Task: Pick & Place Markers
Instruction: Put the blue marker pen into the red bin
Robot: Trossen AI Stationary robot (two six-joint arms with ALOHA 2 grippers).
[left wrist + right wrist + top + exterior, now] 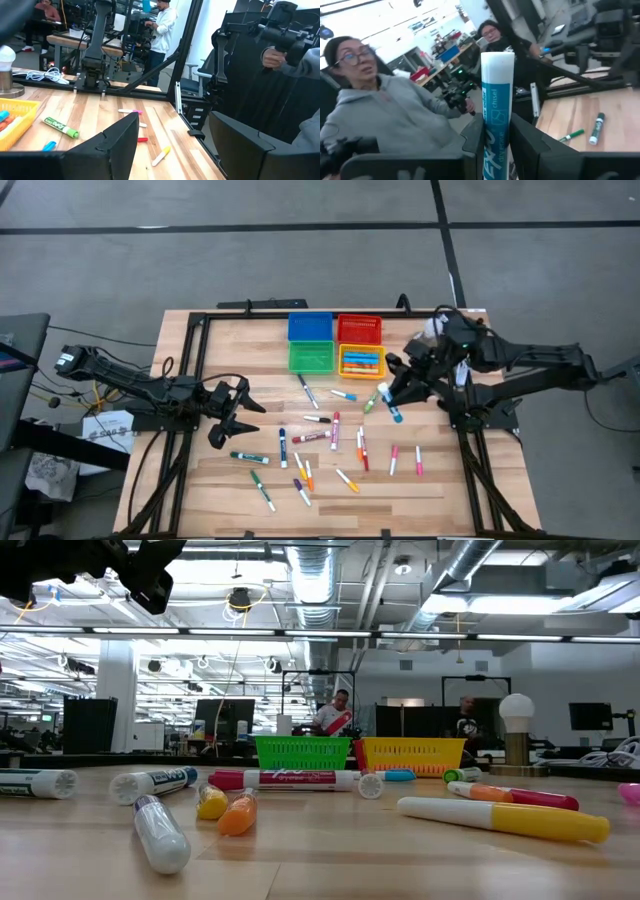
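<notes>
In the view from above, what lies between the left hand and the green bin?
Bare wood and a marker. In the high view, a marker lies on the table between the left hand and the green bin.

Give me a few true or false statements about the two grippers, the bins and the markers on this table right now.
1. The right gripper is shut on a blue marker. True.
2. The left gripper holds a marker. False: it is open and holds nothing.
3. The yellow bin has markers in it. True.
4. The green bin is full of markers. False: none show in it.
5. All markers are in bins. False: many lie loose on the table.
</notes>
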